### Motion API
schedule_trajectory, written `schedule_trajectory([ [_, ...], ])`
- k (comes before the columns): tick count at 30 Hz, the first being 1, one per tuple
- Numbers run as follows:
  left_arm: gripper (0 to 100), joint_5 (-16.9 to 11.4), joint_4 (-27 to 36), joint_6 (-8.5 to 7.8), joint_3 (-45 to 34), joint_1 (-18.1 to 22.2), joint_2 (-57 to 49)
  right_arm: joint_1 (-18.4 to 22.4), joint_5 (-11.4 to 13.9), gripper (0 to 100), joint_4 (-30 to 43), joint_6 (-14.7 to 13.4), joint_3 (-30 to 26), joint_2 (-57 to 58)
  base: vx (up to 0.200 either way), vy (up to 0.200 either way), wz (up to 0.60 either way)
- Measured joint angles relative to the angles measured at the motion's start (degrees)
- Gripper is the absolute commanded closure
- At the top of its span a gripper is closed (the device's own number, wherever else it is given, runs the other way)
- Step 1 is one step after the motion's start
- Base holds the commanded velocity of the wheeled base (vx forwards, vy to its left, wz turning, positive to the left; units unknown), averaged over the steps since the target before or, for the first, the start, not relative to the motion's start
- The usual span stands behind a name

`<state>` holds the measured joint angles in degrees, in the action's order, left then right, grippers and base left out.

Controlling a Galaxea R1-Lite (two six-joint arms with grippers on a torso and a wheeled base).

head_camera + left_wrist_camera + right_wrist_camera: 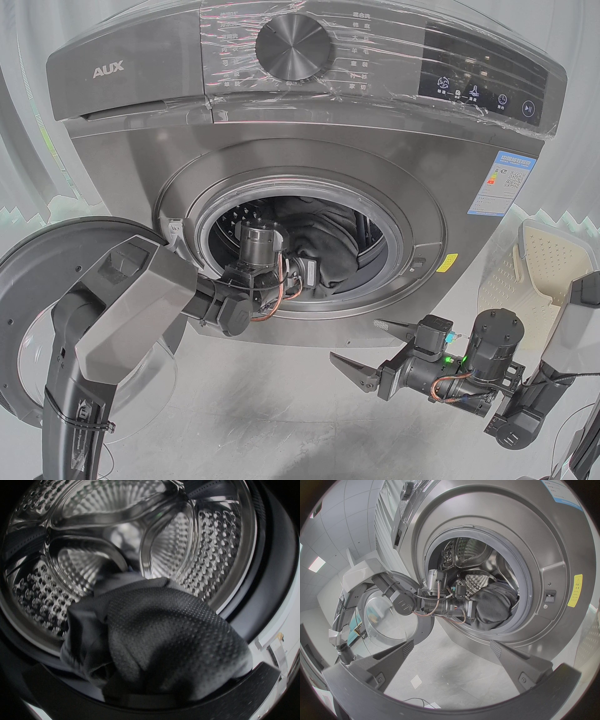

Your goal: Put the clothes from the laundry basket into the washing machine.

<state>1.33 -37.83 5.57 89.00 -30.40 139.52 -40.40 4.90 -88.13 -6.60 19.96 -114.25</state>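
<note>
Head view, with 2 wrist views. Left gripper (307, 270) sits inside the round opening of the grey front-loading washing machine (312, 150), its end buried in a bunched dark grey knit garment (325, 244); its jaws are nearly shut on the cloth. The garment lies at the mouth of the perforated steel drum (212, 558), bulging over the lower door seal and not fully inside.

Step in hand, as judged: loading 1 garment. The next move calls for carrying the cloth deeper until it clears the seal, then releasing and backing the wrist straight out through the opening.

Pose: the left forearm slopes down from a raised elbow into the opening, passing the round glass door (37, 300), which stands open on the robot's left. Right gripper (353, 340) hangs empty with jaws spread wide, low before the machine and below the opening, near the cream perforated plastic laundry basket (544, 269).
</note>
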Motion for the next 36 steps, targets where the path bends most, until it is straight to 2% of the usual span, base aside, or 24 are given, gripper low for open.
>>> schedule_trajectory([
  [7, 100, 2.77, -1.91, 2.19, 15.27, 0.85, 4.66, -0.02, 0.0, 0, 0.0, 0.0, 0.0, 0.0, 0.0, 0.0, 0.0],
  [10, 100, 4.36, -3.15, 3.84, 21.16, 1.77, 7.56, -0.02, 0.0, 0, -0.01, 0.0, 0.02, 0.0, 0.0, 0.0, 0.0],
  [12, 100, 5.13, -4.16, 4.88, 23.2, 2.46, 9.11, 0.0, -0.01, 0, 0.0, 0.0, 0.02, 0.0, 0.0, 0.0, 0.0],
  [16, 100, 5.8, -3.8, 5.12, 24.97, 3.17, 11.34, 0.02, -0.09, 0, -0.01, 0.02, 0.05, -0.02, 0.0, 0.0, 0.0],
  [17, 0, 5.8, -3.55, 5.1, 25.2, 3.25, 11.69, 0.02, -0.11, 0, 0.0, 0.0, 0.07, -0.02, 0.0, 0.0, 0.0],
  [30, 0, 4.83, -3.0, 4.61, 19.07, 2.49, 10.75, 0.07, -0.04, 0, 0.0, 0.0, 0.07, 0.0, 0.0, 0.0, 0.0],
  [33, 0, 3.75, -2.0, 3.79, 14.64, 2.38, 9.07, 0.07, -0.04, 0, -0.01, 0.02, 0.07, 0.0, 0.0, 0.0, 0.0],
  [36, 0, 2.12, -0.84, 2.17, 8.92, 2.4, 6.6, 0.07, -0.06, 0, -0.01, 0.0, 0.07, 0.0, 0.0, 0.0, 0.0],
])
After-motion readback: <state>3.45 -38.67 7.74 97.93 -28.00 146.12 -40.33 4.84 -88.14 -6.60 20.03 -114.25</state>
